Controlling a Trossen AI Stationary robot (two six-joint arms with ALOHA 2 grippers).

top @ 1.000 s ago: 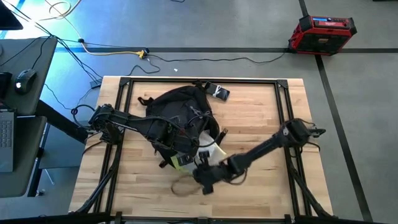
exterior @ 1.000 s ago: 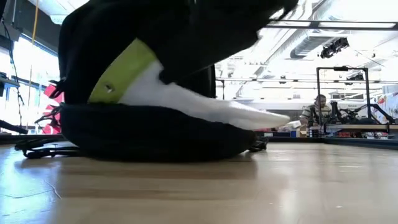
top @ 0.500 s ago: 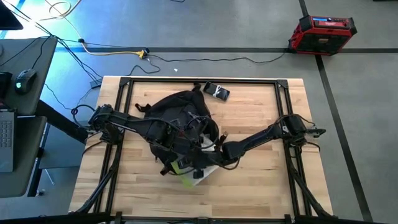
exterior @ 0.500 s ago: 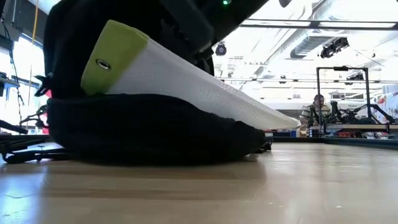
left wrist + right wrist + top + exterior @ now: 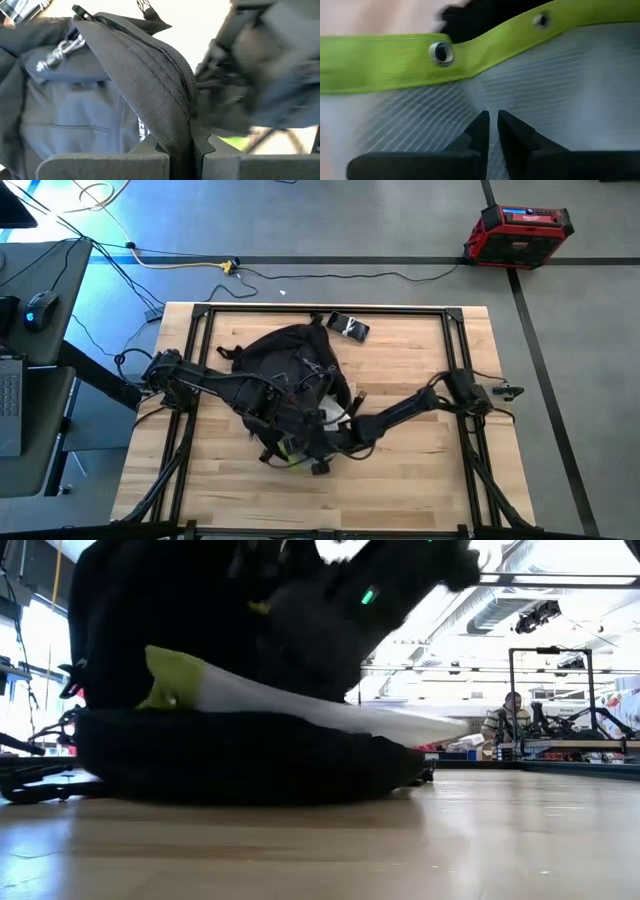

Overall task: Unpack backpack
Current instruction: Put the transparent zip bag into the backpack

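Right now your right end effector (image 5: pixel 492 125) pinches the white mesh bag (image 5: pixel 560 85) at the backpack (image 5: pixel 285 365); your left end effector (image 5: pixel 185 150) clamps backpack fabric, phone (image 5: pixel 349 327) beyond on the worktop (image 5: pixel 400 490).

From above, both hands are lost against the black backpack (image 5: pixel 285 375), and only a sliver of the white mesh pouch (image 5: pixel 335 420) shows. At bench level the backpack's top is cut off by the frame edge and the arm in front of it is blurred. In the left wrist view the right arm is blurred too
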